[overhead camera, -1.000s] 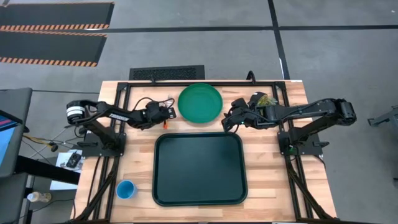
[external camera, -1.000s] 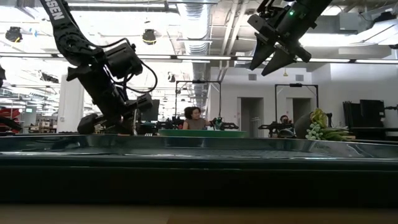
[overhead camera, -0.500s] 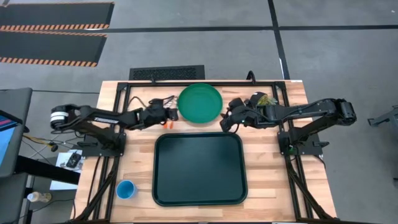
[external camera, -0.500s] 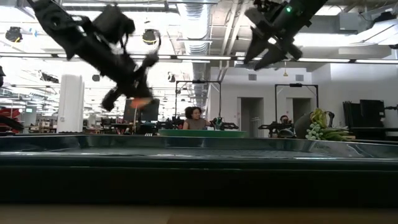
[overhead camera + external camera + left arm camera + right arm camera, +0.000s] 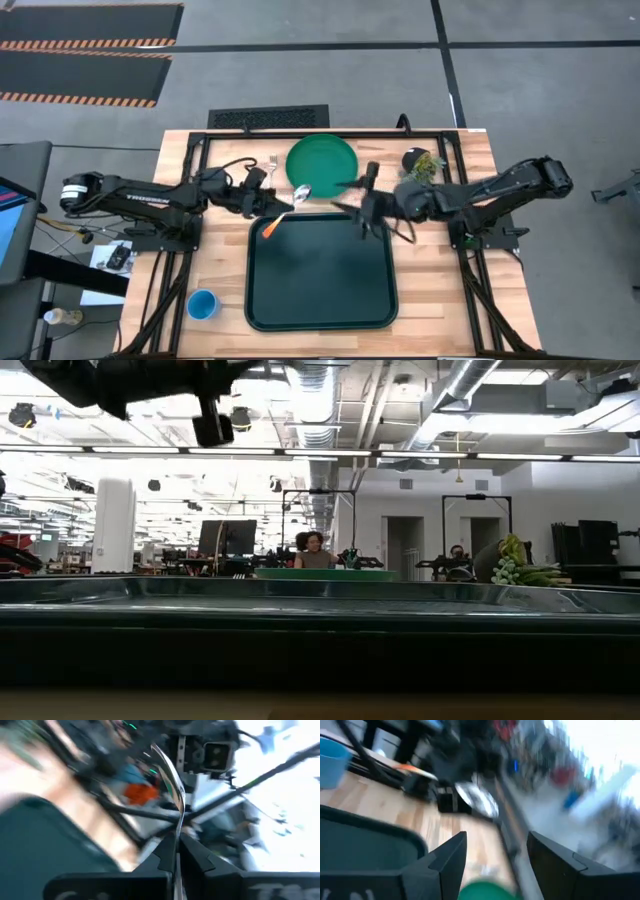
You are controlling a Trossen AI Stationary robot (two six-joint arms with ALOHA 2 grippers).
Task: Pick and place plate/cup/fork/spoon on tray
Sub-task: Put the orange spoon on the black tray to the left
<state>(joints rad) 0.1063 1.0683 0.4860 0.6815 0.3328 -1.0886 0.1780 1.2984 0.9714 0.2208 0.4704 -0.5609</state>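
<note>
From above, the left gripper (image 5: 268,205) is holding the spoon (image 5: 289,206) over the tray's (image 5: 320,310) far left corner, its bowl lying toward the plate (image 5: 320,165) and the orange handle slanting down over the rim. The fork (image 5: 272,163) is lying on the wood just left of the plate, the cup (image 5: 202,304) is sitting near the front, left of the tray, and a small plant pot (image 5: 418,160) is standing right of the plate. The right gripper (image 5: 358,205) is reaching in over the tray's far edge with fingers spread wide, holding nothing.

At table height, the tray's long wall (image 5: 320,645), the plate's green edge (image 5: 325,573) behind it and the plant at the right are showing clearly; part of a dark arm is crossing the top corner and a person is sitting far off in the room.

The left wrist camera is showing the fingers (image 5: 162,857) pinched on the spoon's (image 5: 170,775) thin stem, the bowl standing out ahead, with the tray (image 5: 45,845) below.

The right wrist camera is showing wide fingers (image 5: 447,857), the spoon's bowl (image 5: 477,799) ahead, the cup (image 5: 332,762) far off and the tray (image 5: 365,845) beneath.

To do this well, I judge the left arm should be holding the spoon up over the tray and releasing it only once the right gripper has hold of it. The right arm should be coming in to take the spoon by its bowl end, then laying it along one side of the tray so that the plate is keeping its room.
</note>
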